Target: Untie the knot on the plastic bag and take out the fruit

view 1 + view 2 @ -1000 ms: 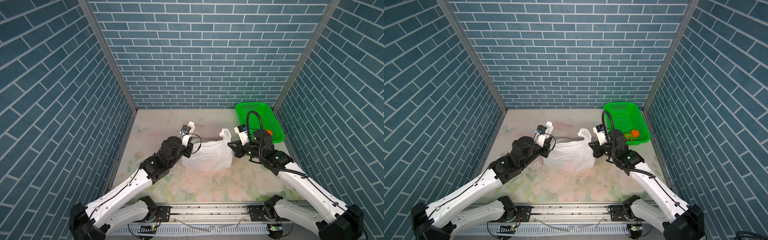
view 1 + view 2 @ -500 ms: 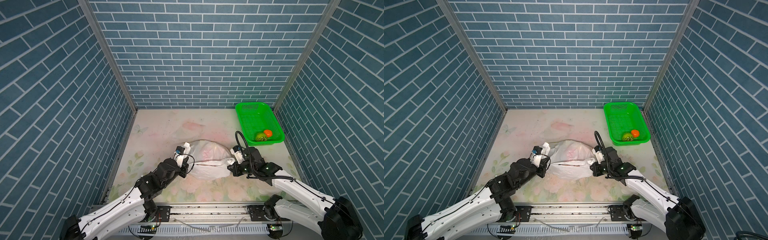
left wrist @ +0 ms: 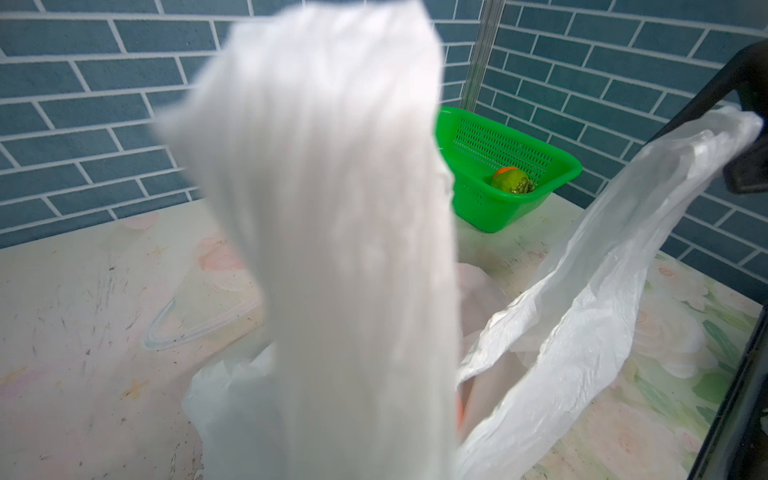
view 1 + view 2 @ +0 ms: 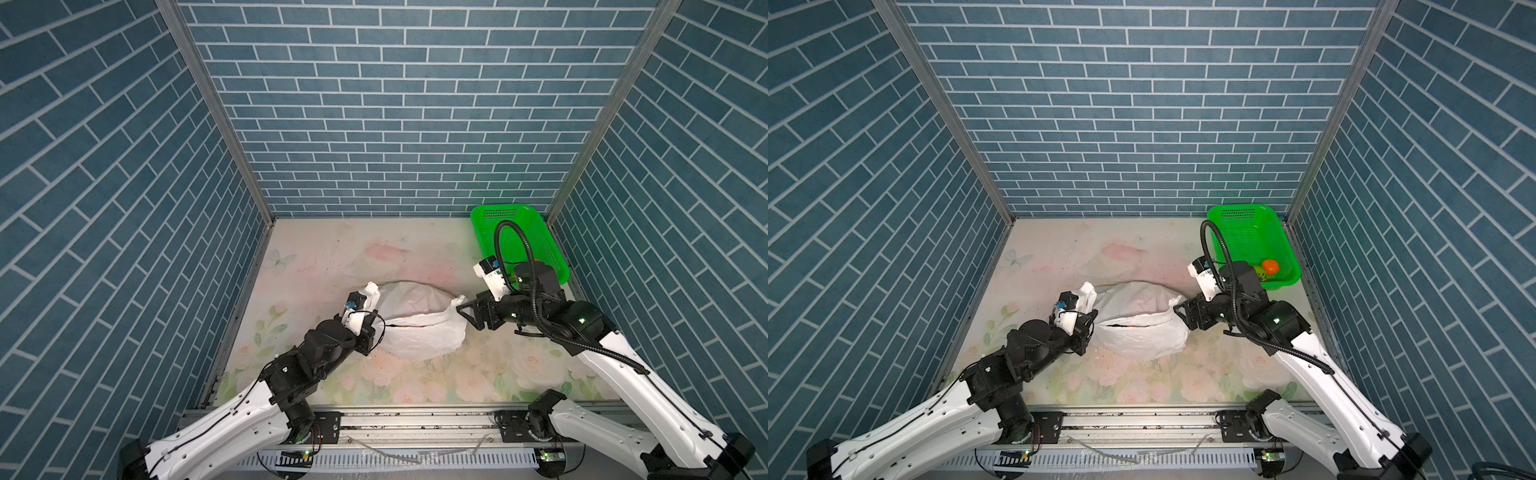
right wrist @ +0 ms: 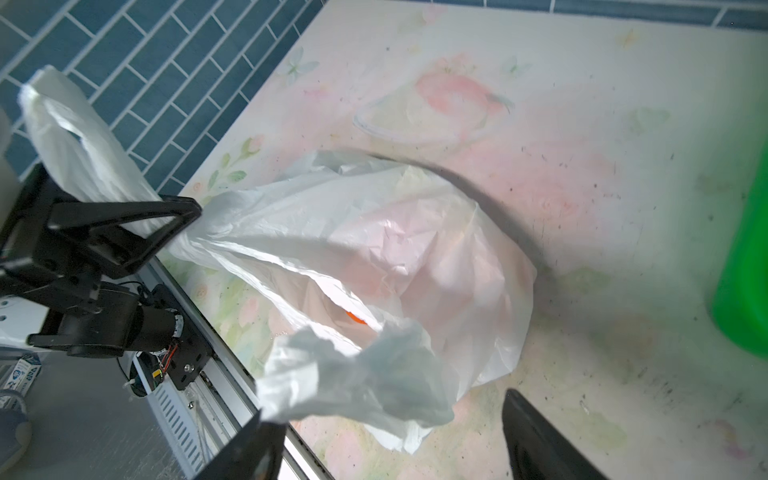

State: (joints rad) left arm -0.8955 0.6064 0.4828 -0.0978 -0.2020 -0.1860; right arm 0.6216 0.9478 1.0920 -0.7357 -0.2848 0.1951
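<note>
Jaws of the left gripper (image 4: 371,330) are seen clenched on one handle (image 4: 372,292) of the translucent white plastic bag (image 4: 419,332) in both top views, while those of the right gripper (image 4: 466,312) are spread wide; the bag is laid on the flowered table (image 4: 316,257). From the left wrist, the gripped handle (image 3: 332,249) is shown blurred. From the right wrist, the other handle (image 5: 353,382) is seen loose between the parted fingers (image 5: 540,436), and orange fruit (image 5: 355,318) is glimpsed inside the bag.
</note>
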